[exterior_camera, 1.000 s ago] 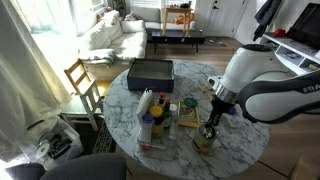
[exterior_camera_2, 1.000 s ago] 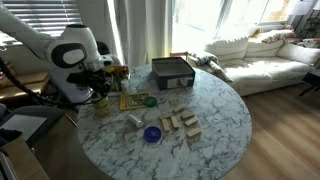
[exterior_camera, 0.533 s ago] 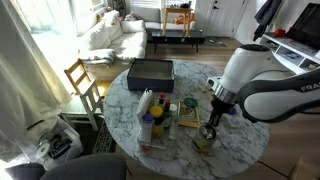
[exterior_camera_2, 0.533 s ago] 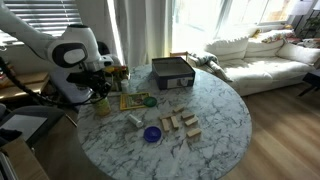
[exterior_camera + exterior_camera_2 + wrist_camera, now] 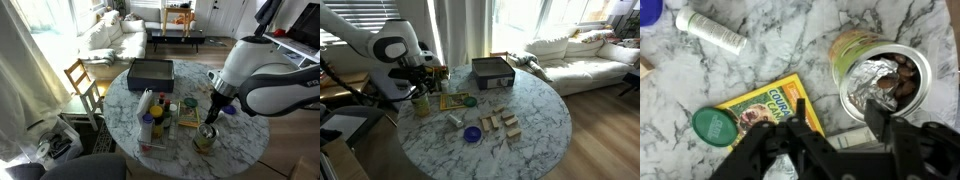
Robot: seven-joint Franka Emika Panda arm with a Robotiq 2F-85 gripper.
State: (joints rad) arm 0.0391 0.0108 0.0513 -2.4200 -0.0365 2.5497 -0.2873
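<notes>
A green tin can [image 5: 883, 72] with crumpled foil and brown pieces inside stands on the round marble table [image 5: 790, 50]. My gripper [image 5: 838, 125] hangs well above the table beside it, open, with only marble and a paper edge between the fingers; the right finger [image 5: 880, 115] is close to the can's rim. A yellow card [image 5: 765, 105] and a green lid [image 5: 712, 122] lie by the left finger. In both exterior views the gripper [image 5: 210, 124] [image 5: 420, 88] hovers right over the can [image 5: 204, 141] [image 5: 421, 106].
A white tube [image 5: 712, 30] lies farther out. A black box [image 5: 150, 72] [image 5: 492, 72] sits at the table's far side. Wooden blocks [image 5: 500, 122] and a blue dish [image 5: 472, 134] lie mid-table. Bottles [image 5: 150, 120] crowd one edge; a wooden chair [image 5: 82, 80] stands beside the table.
The arm has lifted slightly above the can, and the jaws have spread apart. Nothing on the table has shifted.
</notes>
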